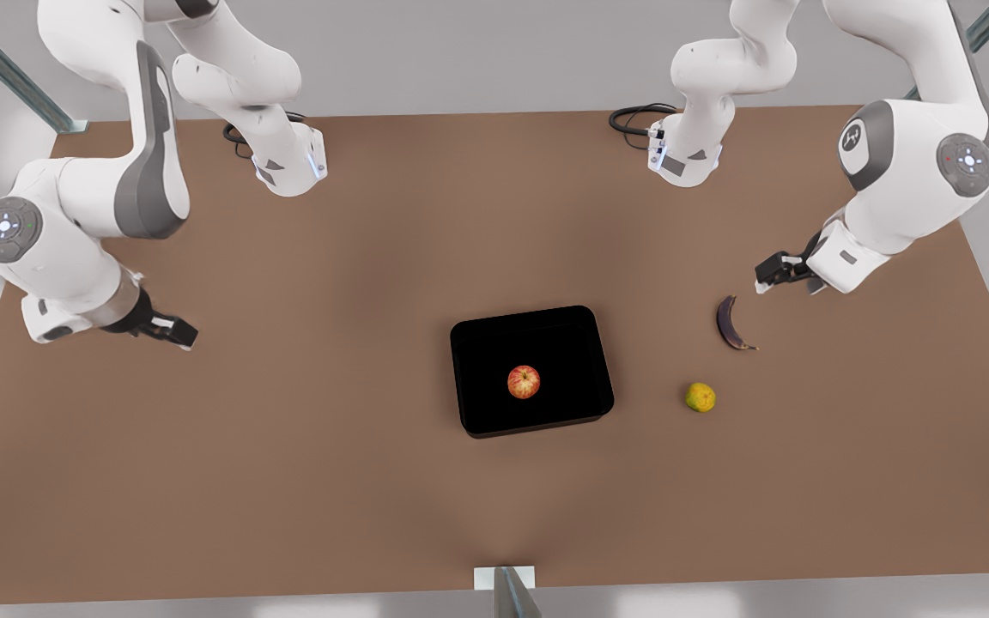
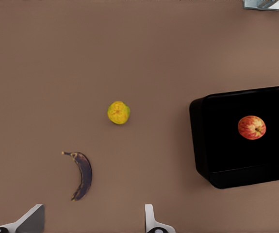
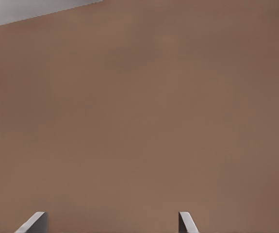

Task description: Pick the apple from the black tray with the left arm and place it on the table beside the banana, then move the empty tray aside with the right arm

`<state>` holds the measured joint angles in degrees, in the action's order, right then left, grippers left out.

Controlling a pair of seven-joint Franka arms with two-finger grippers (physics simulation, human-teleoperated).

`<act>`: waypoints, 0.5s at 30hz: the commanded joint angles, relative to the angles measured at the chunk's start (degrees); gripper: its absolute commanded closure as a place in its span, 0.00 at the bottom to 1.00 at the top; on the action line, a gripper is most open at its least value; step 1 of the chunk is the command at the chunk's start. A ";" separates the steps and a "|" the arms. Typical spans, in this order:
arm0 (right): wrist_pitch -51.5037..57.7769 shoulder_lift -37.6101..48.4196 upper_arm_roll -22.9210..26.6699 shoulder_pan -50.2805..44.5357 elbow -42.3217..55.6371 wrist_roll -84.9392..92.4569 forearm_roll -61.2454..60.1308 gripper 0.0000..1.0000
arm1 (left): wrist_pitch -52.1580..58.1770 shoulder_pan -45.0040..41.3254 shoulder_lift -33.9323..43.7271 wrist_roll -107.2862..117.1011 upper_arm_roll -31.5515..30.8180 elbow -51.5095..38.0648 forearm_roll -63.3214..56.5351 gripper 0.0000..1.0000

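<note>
While the apple (image 1: pixel 524 382) sits mid-floor in the black tray (image 1: pixel 473 343), your left gripper (image 1: pixel 771 276) hangs empty above the banana (image 1: pixel 732 324) at the front view's right, jaws spread. Swing it over the tray, drop straight down and pinch the apple across its widest part. Your right gripper (image 1: pixel 175 330) waits over bare table (image 1: pixel 288 481), jaws spread
</note>
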<state>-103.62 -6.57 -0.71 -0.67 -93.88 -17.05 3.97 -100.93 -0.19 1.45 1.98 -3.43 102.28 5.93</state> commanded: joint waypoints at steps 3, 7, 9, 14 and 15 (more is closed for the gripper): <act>-4.75 -0.28 -0.96 -2.84 2.48 9.14 1.13 0.00 | -2.52 0.28 -1.27 -1.11 -0.08 -1.38 -0.48 0.00; -4.75 -1.51 -0.96 -5.04 2.48 8.97 1.22 0.00 | -0.15 -0.07 -11.11 38.61 -22.49 -9.99 -1.18 0.00; -4.75 -1.60 -0.96 -5.04 2.48 8.97 1.22 0.00 | -0.06 -2.26 -22.62 51.00 -36.21 -18.16 -16.38 0.00; -4.75 -1.69 -0.96 -5.04 2.48 9.06 1.22 0.00 | -0.59 -26.87 -43.46 71.93 -31.65 -36.36 -35.55 0.00; -4.75 -1.69 -0.96 -5.04 2.48 9.06 1.22 0.00 | -0.41 -27.85 -44.07 71.93 -29.09 -36.18 -35.46 0.00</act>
<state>-108.00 -8.32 -1.67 -5.65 -91.44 -12.00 5.21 -101.41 -26.21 -41.33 28.67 -33.75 67.23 -22.51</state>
